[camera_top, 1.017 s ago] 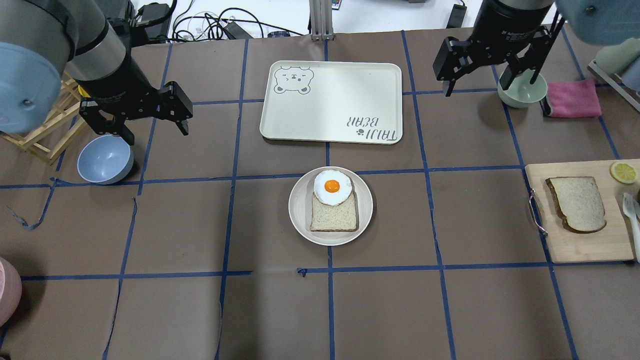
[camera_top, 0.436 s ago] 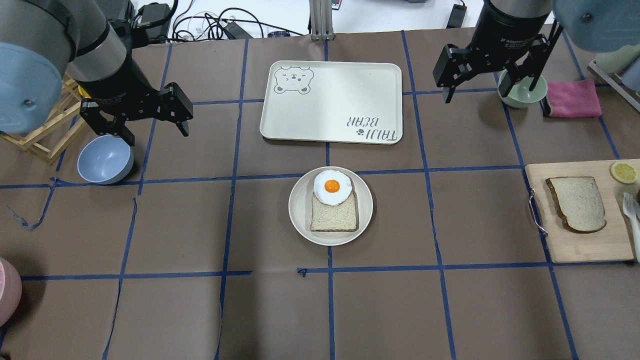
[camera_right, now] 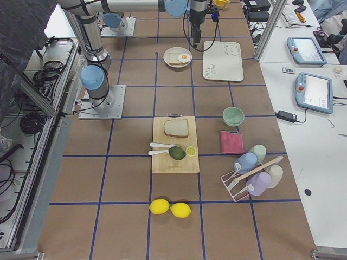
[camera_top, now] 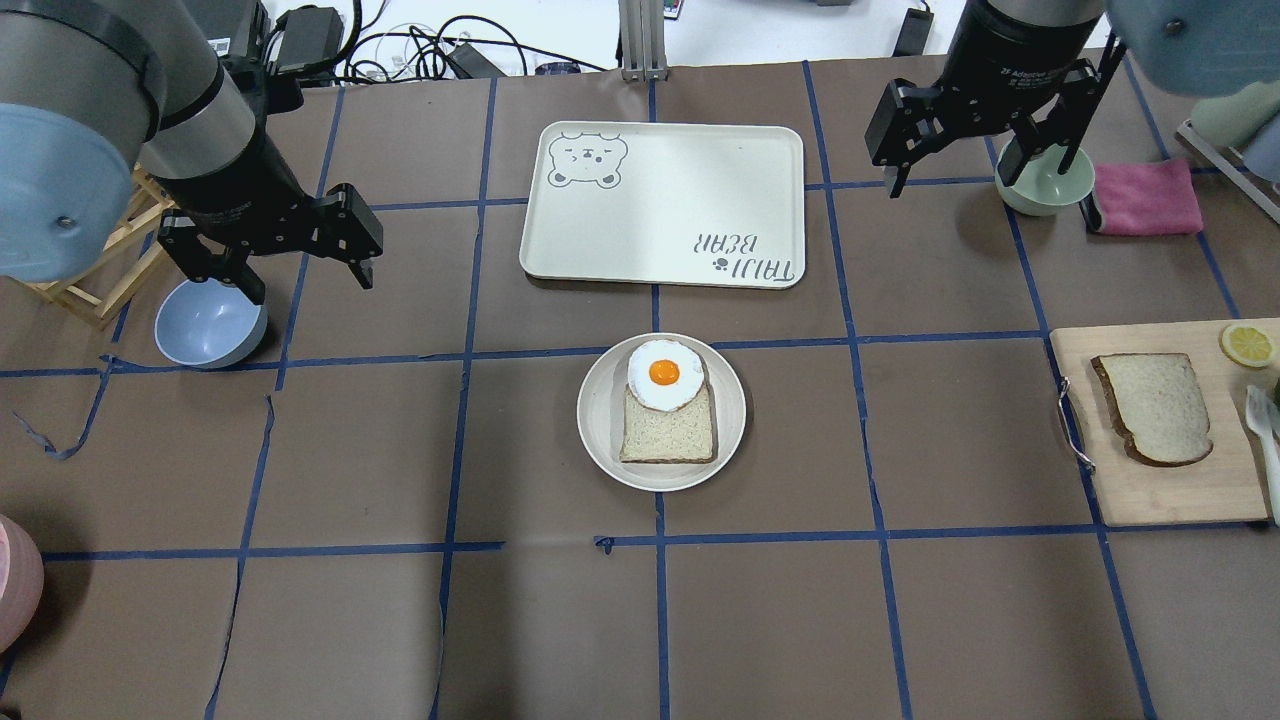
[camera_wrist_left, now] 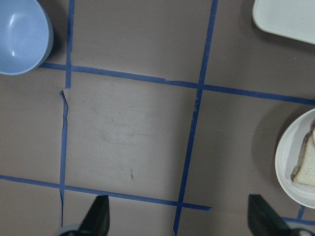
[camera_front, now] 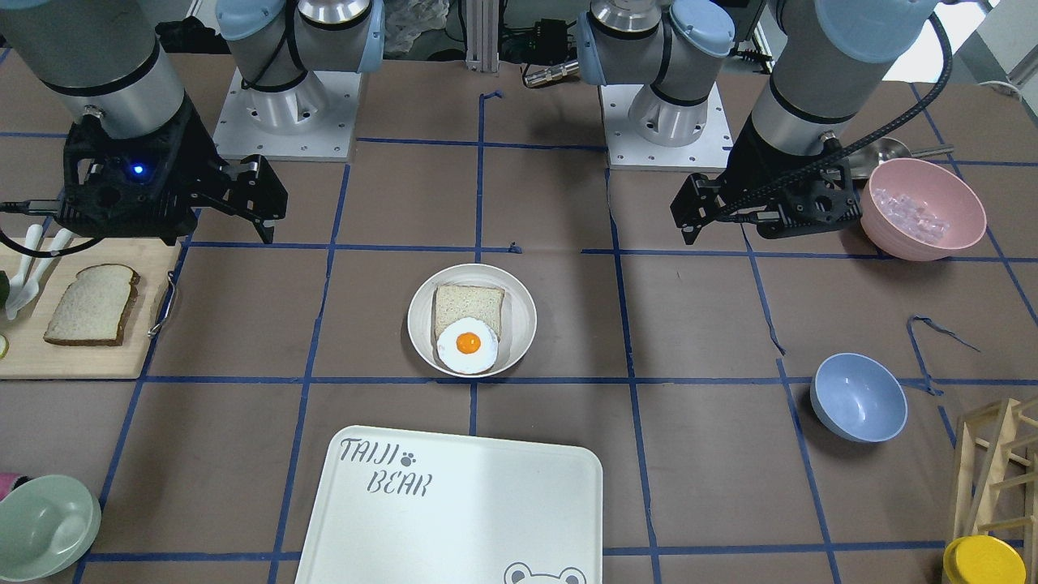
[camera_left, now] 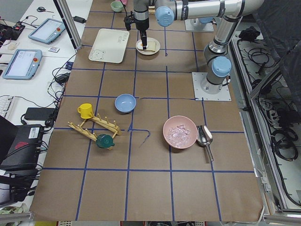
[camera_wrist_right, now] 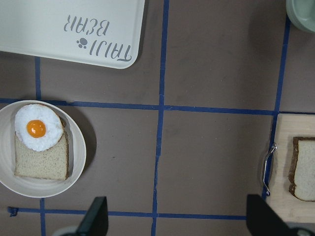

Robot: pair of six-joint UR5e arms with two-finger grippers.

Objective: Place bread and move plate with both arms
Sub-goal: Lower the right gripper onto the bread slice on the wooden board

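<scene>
In the overhead view, the plate is seen at the middle of the table, carrying a squarer pale slice partly covered by a fried egg. The bread is laid flat on a wooden board at the right edge, well apart from the plate. The left gripper is held just beside a blue bowl, spread wide with nothing grasped. The right gripper is held near a green bowl, right of the tray, likewise spread and empty. In the front-facing view, the bread is found on the board at the left edge, below the right gripper, and the plate at centre. In the left side view, the plate is shown small and far off. In the right side view, the bread is seen on the board at mid-table. In the left wrist view, two fingertips are seen well apart over bare table, the plate's rim at the right edge. In the right wrist view, the fingertips are parted too, with the plate at lower left and the bread cut off at the right edge.
</scene>
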